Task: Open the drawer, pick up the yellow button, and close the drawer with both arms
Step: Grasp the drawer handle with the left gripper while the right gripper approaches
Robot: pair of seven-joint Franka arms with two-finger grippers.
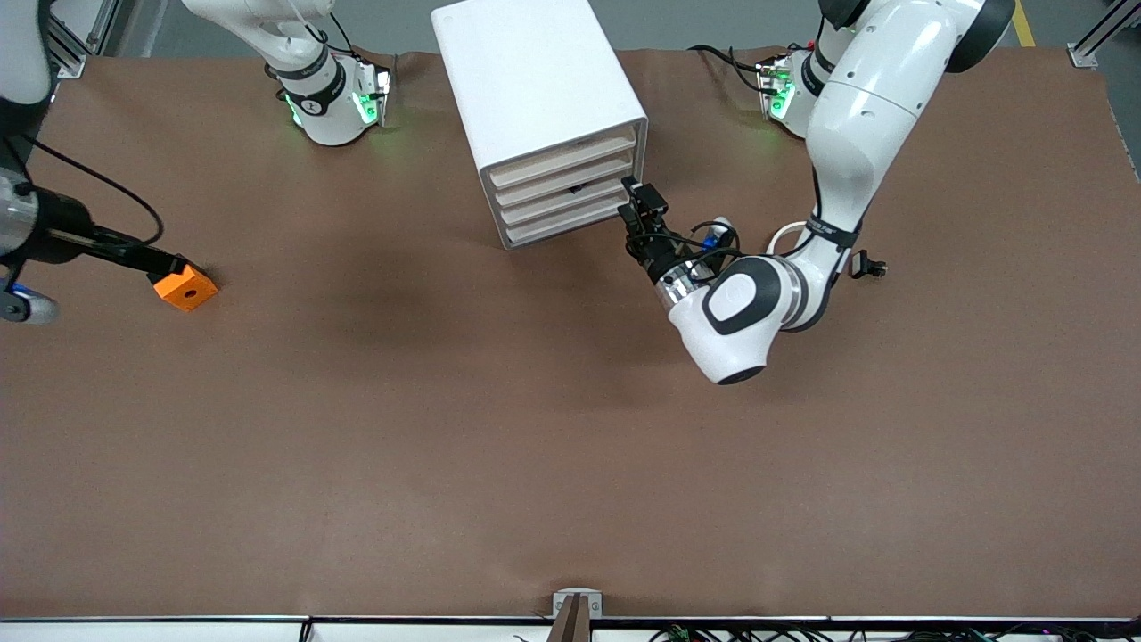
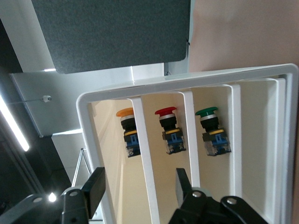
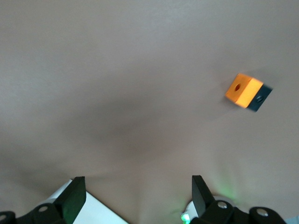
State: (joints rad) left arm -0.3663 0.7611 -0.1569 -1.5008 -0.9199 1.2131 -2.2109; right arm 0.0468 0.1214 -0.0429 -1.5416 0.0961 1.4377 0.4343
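White cabinet [image 1: 526,71] at upper middle of the front view. My left hand [image 1: 644,201], fingers partly apart, straddles the drawer [image 2: 187,79] wall. Its compartments hold the button [image 2: 127,126], a red one [image 2: 167,126] and a green one [image 2: 209,126]. My right hand [image 1: 165,265] moves wide open above an orange block [image 1: 185,290] on the surface.

The table [image 1: 446,428] is covered with a brown sheet that looks matt and a little like cloth or paper. The cabinet [image 1: 526,71] is made of smooth white plastic, and a soft shine is seen on its top. The drawer [image 2: 154,140] looks like smooth cream plastic. A shiny plastic cap is seen on the button [image 2: 127,128]. The orange block [image 1: 185,287] looks like matt plastic. The arms [image 1: 869,116] are cased in glossy white plastic with dark grey joints. The fingers [image 2: 96,186] of the left gripper [image 2: 140,189] look like matt black plastic.
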